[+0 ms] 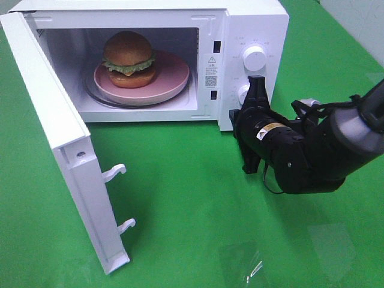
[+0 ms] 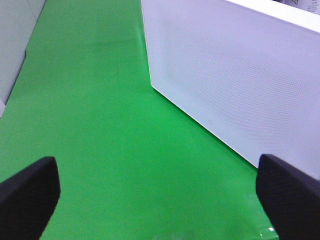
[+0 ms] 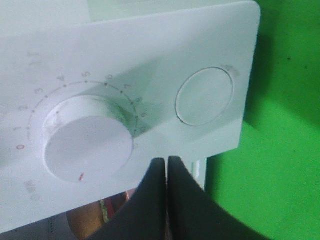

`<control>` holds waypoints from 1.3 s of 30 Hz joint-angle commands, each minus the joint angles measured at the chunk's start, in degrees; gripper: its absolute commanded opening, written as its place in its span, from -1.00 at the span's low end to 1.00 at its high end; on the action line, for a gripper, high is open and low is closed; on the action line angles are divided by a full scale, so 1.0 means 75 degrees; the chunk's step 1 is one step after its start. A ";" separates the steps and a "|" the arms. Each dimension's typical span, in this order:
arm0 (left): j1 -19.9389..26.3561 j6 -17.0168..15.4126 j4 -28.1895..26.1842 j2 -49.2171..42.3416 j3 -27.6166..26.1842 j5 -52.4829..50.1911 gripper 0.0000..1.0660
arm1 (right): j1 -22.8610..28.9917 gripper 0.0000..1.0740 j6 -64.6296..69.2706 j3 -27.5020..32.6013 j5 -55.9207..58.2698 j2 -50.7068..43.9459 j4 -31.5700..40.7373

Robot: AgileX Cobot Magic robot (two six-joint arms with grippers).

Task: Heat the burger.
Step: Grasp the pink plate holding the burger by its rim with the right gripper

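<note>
Round golden-brown burger [image 1: 128, 59] sits on a pink plate [image 1: 174, 77] inside the open white microwave [image 1: 255, 24]; black right gripper [image 3: 166, 165], jaws together, by its round white dial [image 3: 87, 137]; left gripper [image 2: 160, 195] spread wide

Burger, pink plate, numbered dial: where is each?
burger [image 1: 128, 51], exterior high view, on the top bun.
pink plate [image 1: 174, 75], exterior high view, on its bare right rim.
numbered dial [image 3: 87, 140], right wrist view, on the knob's face.

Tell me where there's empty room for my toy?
The big green table patch in front of the microwave, between its open door and the right arm, is bare. Crowded: inside, the burger and pink plate fill it, and the right hand is by the knobs.
</note>
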 commanded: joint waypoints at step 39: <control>0.0015 -0.0031 0.0023 -0.0008 0.0008 -0.0038 0.87 | -0.0634 -0.87 -0.9587 -0.0214 0.7212 -0.4041 -0.1138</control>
